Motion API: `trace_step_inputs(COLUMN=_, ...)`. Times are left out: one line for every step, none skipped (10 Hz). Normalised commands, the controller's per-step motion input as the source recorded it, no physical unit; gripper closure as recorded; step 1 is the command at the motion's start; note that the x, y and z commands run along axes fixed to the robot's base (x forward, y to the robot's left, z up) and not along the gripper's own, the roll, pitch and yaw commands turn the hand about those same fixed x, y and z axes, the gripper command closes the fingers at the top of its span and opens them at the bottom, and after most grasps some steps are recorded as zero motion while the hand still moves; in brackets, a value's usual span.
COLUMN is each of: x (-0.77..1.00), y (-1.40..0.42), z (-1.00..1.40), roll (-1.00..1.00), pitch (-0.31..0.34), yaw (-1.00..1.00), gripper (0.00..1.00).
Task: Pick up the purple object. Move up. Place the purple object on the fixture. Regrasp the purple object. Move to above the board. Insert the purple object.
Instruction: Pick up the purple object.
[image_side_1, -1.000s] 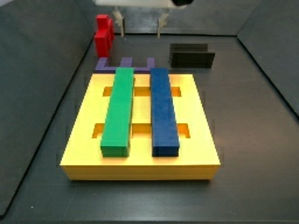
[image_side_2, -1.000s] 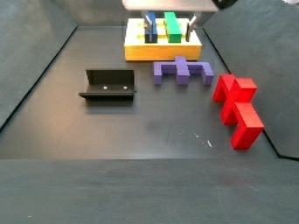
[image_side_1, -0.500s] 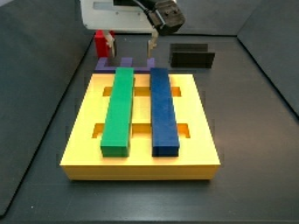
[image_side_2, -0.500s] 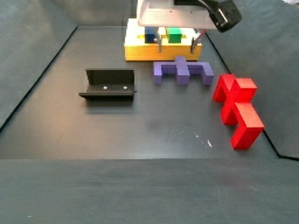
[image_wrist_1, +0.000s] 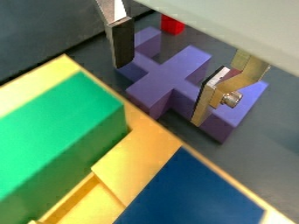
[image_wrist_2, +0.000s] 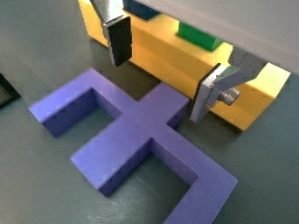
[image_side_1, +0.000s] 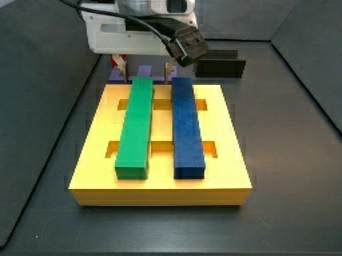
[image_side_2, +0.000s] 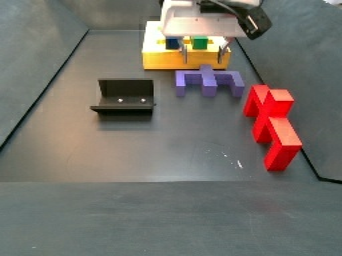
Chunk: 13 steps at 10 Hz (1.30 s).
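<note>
Purple object (image_side_2: 205, 81) flat on the dark floor, in the upper middle of a side view, just beside the near edge of the yellow board (image_side_2: 185, 58). End effector (image_wrist_2: 163, 68) directly above it, fingers (image_wrist_2: 118, 40) spread apart on either side of the crossbar, nothing clamped between them. In both wrist views the purple piece (image_wrist_1: 176, 83) seen below and between the silver plates, not touched by either as far as can be told. Board with green bar (image_side_1: 135, 122) and blue bar (image_side_1: 187, 122) filling the centre of a side view, purple prongs (image_side_1: 147, 71) just visible past its far edge under the arm. Fixture (image_side_2: 123, 97) at left centre, well apart from the purple piece. Red block (image_side_2: 273, 123) at right.
</note>
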Motion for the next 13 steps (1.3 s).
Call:
trace_step_inputs(x=-0.03, y=0.0, z=-0.29, roll=0.26, pitch=-0.03, yaw=0.0, gripper=0.0)
trace_step_inputs(x=-0.15, y=0.03, z=-0.3, roll=0.09, pitch=-0.111, yaw=0.0, gripper=0.0)
trace_step_inputs(x=-0.13, y=0.06, z=-0.23, roll=0.0, pitch=-0.096, yaw=-0.03, gripper=0.0)
trace_step_inputs(x=-0.19, y=0.16, z=-0.24, roll=0.0, pitch=-0.124, yaw=-0.09, gripper=0.0)
trace_step_inputs(x=-0.22, y=0.17, z=-0.23, roll=-0.02, pitch=-0.14, yaw=-0.09, gripper=0.0)
trace_step_inputs(x=-0.16, y=0.13, z=-0.25, roll=-0.07, pitch=-0.179, yaw=-0.05, gripper=0.0)
trace_step_inputs(x=-0.04, y=0.0, z=-0.24, roll=-0.03, pitch=-0.171, yaw=0.0, gripper=0.0)
trace_step_inputs(x=-0.01, y=-0.15, z=-0.2, roll=0.01, pitch=-0.131, yaw=0.0, gripper=0.0)
trace_step_inputs(x=-0.01, y=-0.11, z=-0.11, roll=0.05, pitch=-0.076, yaw=0.0, gripper=0.0)
trace_step_inputs(x=0.0, y=-0.05, z=0.0, roll=0.05, pitch=0.0, yaw=0.0, gripper=0.0)
trace_step_inputs(x=0.0, y=0.04, z=-0.02, roll=0.0, pitch=0.0, yaw=0.0, gripper=0.0)
trace_step_inputs(x=0.0, y=0.07, z=0.0, roll=0.1, pitch=0.0, yaw=0.0, gripper=0.0)
trace_step_inputs(x=0.0, y=0.0, z=0.0, roll=0.22, pitch=0.0, yaw=0.0, gripper=0.0)
